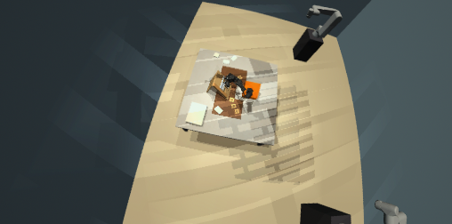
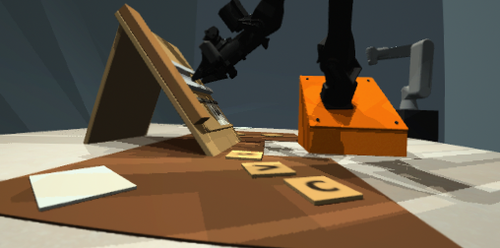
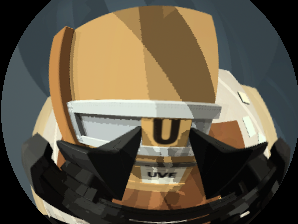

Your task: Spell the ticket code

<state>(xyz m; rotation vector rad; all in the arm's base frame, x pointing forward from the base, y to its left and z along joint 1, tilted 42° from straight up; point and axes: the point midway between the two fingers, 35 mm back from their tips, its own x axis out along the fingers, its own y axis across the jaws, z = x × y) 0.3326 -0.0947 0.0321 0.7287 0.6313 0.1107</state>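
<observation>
A wooden board [image 2: 148, 40] [image 1: 216, 84] [image 3: 140, 50] leans slanted on a brown mat [image 2: 197, 208]. A grey letter rail [image 3: 100, 108] runs across its face. My gripper [image 3: 165, 131] [image 2: 199, 77] [image 1: 230, 80] is shut on the U tile [image 3: 164, 129] and holds it in the rail, right of the rail's middle in the wrist view. The ticket [image 3: 161, 173] sits just below the rail; its print reads UVE. Three loose tiles lie flat on the mat in front of the board: a C tile [image 2: 322, 189], a second tile [image 2: 268, 168] and a third tile [image 2: 244, 155].
My arm stands on an orange base [image 2: 344, 129] [image 1: 254, 87] right of the board. A white card [image 2: 79, 185] [image 1: 196, 114] lies on the near left. The grey counter [image 1: 258, 130] carries it all. Another grey arm [image 2: 413, 65] [image 1: 325, 19] stands off the counter at the back.
</observation>
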